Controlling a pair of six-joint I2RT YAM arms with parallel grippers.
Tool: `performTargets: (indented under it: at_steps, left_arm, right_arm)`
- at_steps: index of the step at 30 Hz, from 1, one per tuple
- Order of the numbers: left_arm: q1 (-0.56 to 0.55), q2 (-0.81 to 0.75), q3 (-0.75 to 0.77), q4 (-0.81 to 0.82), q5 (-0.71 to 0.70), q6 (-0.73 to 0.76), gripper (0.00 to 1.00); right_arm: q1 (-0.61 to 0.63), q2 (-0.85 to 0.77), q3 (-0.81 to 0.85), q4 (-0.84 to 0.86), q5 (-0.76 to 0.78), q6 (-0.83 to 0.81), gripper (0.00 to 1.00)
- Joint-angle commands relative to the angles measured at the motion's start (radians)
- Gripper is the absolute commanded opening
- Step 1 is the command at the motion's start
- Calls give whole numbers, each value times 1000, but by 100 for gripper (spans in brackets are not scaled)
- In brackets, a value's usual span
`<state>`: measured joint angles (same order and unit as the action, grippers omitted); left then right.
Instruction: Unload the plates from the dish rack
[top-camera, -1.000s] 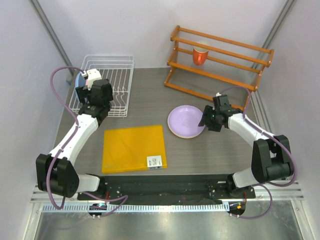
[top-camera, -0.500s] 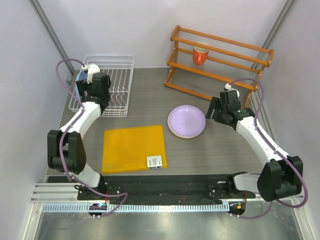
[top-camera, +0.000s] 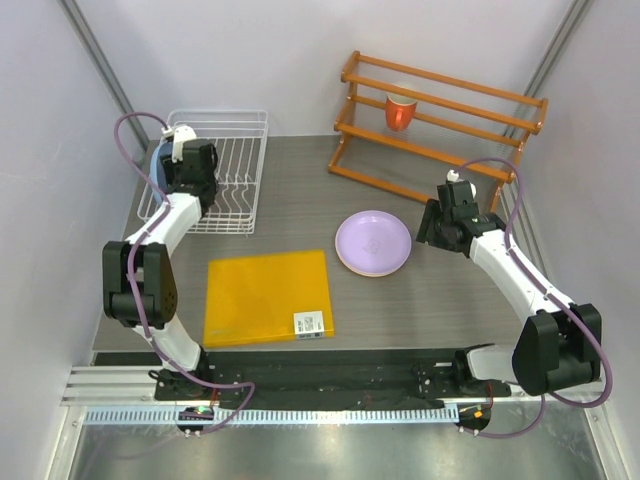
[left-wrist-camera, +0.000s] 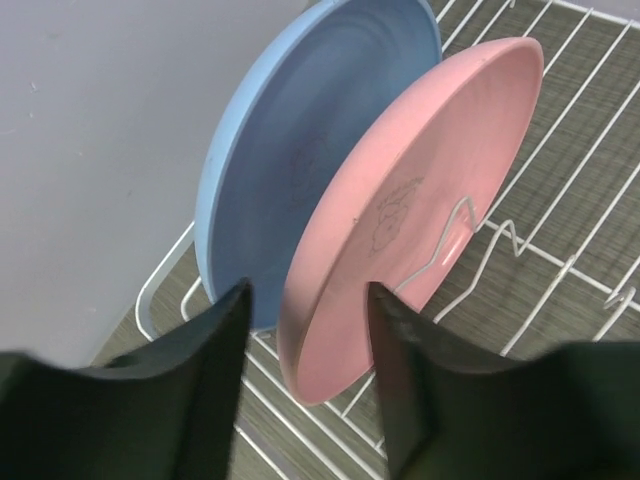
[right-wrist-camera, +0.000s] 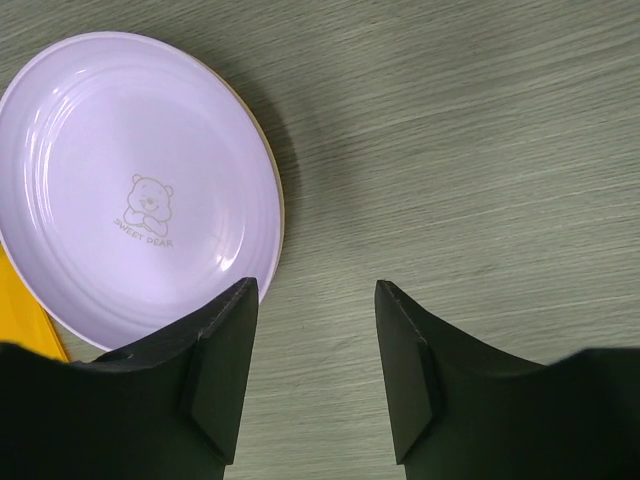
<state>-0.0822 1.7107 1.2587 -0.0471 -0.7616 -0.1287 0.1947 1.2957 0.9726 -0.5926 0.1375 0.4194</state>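
Left gripper, jaws parted, straddles the lower rim of the pink plate, which stands upright in the white wire dish rack at 10 o'clock on the table, with the light blue plate beside it. Right gripper, open and empty, hovers over bare tabletop; the lilac plate lies flat at its 10 o'clock.

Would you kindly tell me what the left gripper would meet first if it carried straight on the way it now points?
Most likely the pink plate: its lower rim stands in the dish rack right between the left gripper's open fingers, though depth is hard to judge.
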Motion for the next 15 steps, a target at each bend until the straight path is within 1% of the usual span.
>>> performTargets:
  at_steps: [1,2,4,5,7,11,14,15]
  left_arm:
    - [7,-22,27,50,8,-8,41]
    - [7,-25,25,24,13,-9,32]
    - [7,-31,27,15,19,-12,18]
    - [7,-36,31,0,22,-17,8]
    - [7,-39,39,-17,30,-22,0]
    - [4,-59,36,-28,25,-28,0]
    - [-16,-66,44,-17,-42,0,0]
    - [-25,-66,44,-7,-94,29,0]
  right_arm:
    - [-6,-16,23,4,14,-17,54]
    - [-8,-16,21,4,14,-16,54]
    - [-8,-19,15,4,14,-16,54]
    - [-8,-22,15,4,13,-16,54]
    - [-8,-27,9,4,11,-16,54]
    - [-8,-33,0,4,14,-14,54]
    - [-8,-42,-5,4,11,-13,54]
    - [-8,-47,-6,4,13,-13,55]
